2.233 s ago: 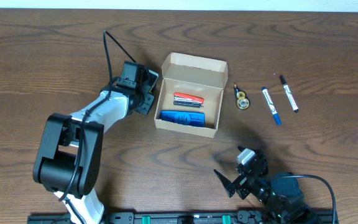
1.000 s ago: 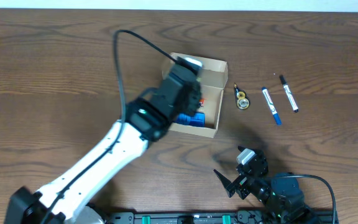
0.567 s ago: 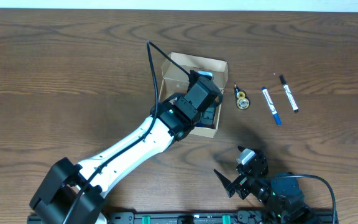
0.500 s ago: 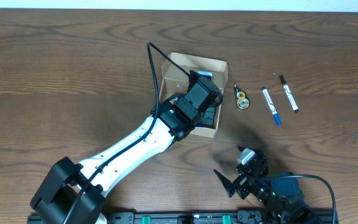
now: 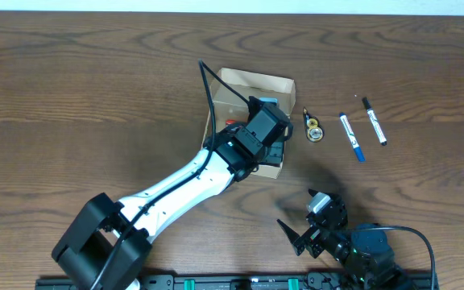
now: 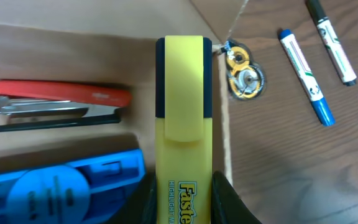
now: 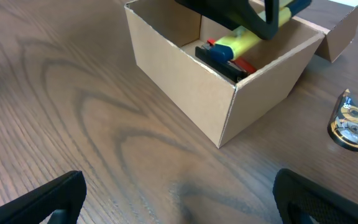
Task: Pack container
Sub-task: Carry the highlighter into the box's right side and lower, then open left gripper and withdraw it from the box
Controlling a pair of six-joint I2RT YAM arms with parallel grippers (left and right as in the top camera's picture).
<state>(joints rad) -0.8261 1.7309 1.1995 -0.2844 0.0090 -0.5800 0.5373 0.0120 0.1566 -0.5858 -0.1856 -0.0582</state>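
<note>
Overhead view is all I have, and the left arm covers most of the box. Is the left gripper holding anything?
Observer: Yes. The left wrist view shows the left gripper shut on a yellow highlighter with a dark cap.
Operator: Is it in the box yet?
Observer: Not yet. In the right wrist view it hangs tilted, with its low end above the rim of the box.
Operator: Anything in there?
Observer: A red stapler and a blue plastic item lie in the box, left of the highlighter in the left wrist view.
</note>
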